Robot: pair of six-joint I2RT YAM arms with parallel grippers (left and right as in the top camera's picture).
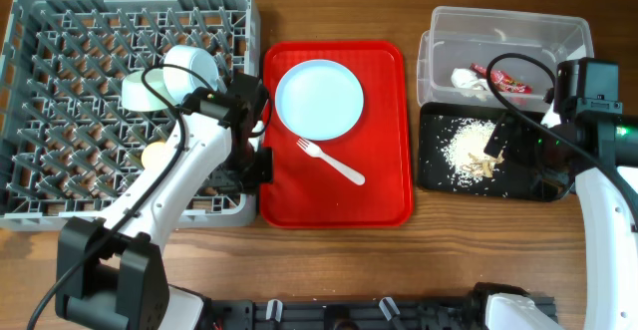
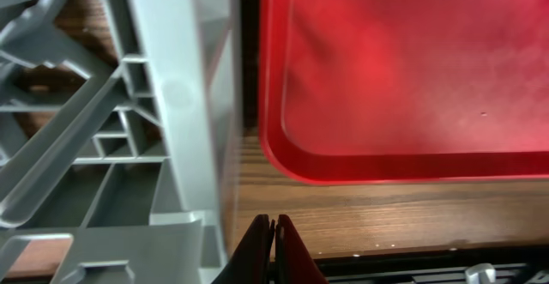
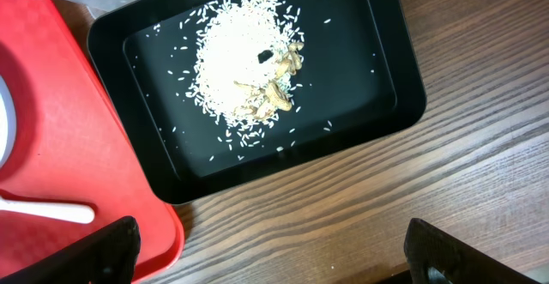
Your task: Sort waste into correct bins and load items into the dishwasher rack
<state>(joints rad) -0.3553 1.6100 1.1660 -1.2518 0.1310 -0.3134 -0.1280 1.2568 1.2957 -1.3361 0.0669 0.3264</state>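
The grey dishwasher rack (image 1: 60, 121) fills the left of the table. A white bowl (image 1: 189, 69), another pale dish (image 1: 140, 91) and a small yellow-green piece (image 1: 155, 156) stand in it. On the red serving tray (image 1: 384, 185) lie a pale blue plate (image 1: 319, 98) and a white fork (image 1: 332, 161). My left gripper (image 2: 274, 232) is shut with nothing in it, low between the rack wall (image 2: 184, 104) and the red tray's corner (image 2: 292, 160). My right gripper (image 3: 274, 267) is open above the black tray (image 3: 386, 78). That tray holds the food scraps (image 3: 244, 69).
The clear tub (image 1: 558, 31) at the back right holds a white tissue (image 1: 469, 79) and a red wrapper (image 1: 510, 83). My left arm (image 1: 174, 185) reaches across the rack's front right corner. My right arm (image 1: 603, 170) stands at the table's right edge.
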